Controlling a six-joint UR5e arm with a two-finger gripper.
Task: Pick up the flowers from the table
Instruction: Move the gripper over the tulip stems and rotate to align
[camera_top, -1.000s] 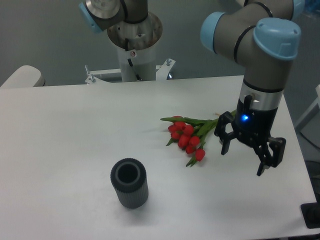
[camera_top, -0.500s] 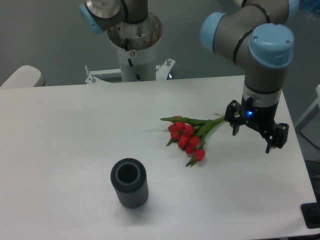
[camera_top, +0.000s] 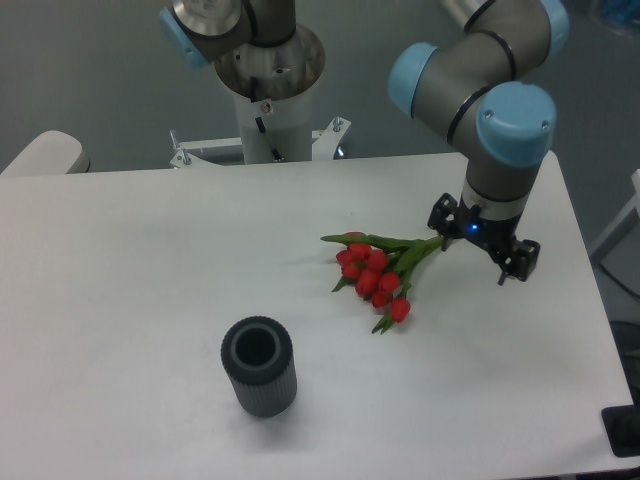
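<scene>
Single fixed view of the table (camera_top: 140, 300), white top with rounded corners. The flowers (camera_top: 377, 272) lie flat on it, right of centre: a bunch of red tulips, buds closed and clustered toward the lower left, green leaves spread to the left, stems running up and to the right. The stem ends reach the gripper (camera_top: 476, 257) and appear to pass under its near side; contact cannot be confirmed from this angle. Gripper points downward over the right part of the tabletop, at the stem end of the bunch, wrist light showing blue. Its two black fingers stand wide apart, one at the left by the stem tips (camera_top: 441, 218), the other at the right, lower in the frame. Nothing is held between them. How far the fingertips are from the table surface cannot be read here. Arm: grey links with light blue joint caps, coming down from the upper right. A dark grey ribbed cylinder (camera_top: 259, 367) stands upright at lower centre of the table, open top toward the camera, well apart from the bunch. The arm's base column (camera_top: 272, 105) is behind the far table edge.
</scene>
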